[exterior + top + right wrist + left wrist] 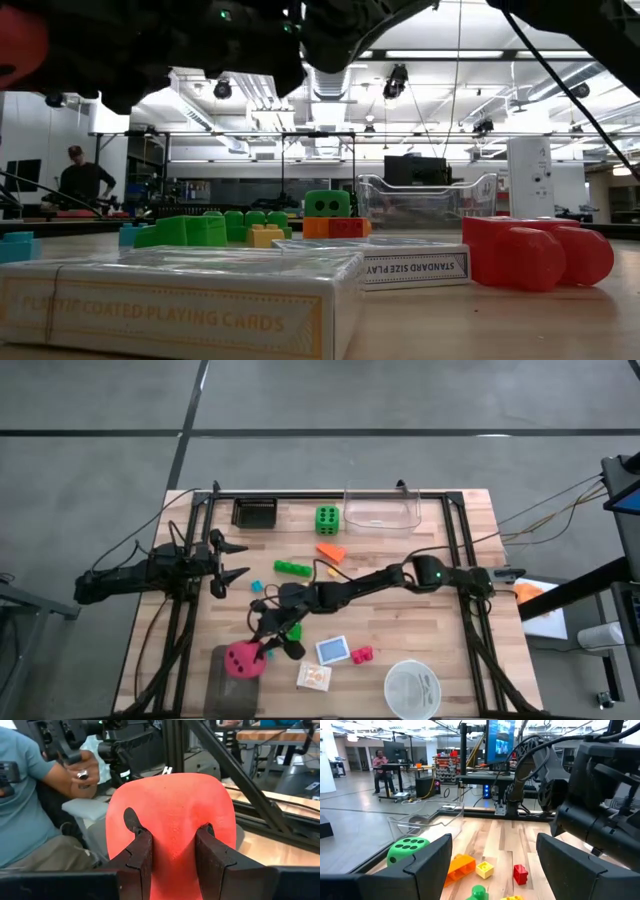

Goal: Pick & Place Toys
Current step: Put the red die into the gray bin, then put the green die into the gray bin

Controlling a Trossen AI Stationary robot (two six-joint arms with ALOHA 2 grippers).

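My right gripper [268, 650] reaches across to the table's near left and is shut on a red dotted die [243, 660], which fills the right wrist view [170, 805] and shows high up in the low view [18, 45]. My left gripper [235, 560] waits open at the table's left, level, touching nothing. A green die [327, 518] stands on the table at the far middle. A green brick [293, 568], an orange brick [330, 551] and a red brick [361, 654] lie on the wood. Two card packs [333, 650] [313, 677] lie near the front. My right gripper pinches the red die between its two fingers [137, 852] on the side facing the wrist [172, 845]. The soft wall is dented in where the fingers press. The fingers come nearly level from the table's right. The die is lifted clear of the table.
A clear tub [382, 510] and a small black basket [254, 512] stand at the far edge, a round white bowl [412, 688] at the near right. A grey mat [222, 695] lies under the die. A person's hand [80, 772] shows beyond the table.
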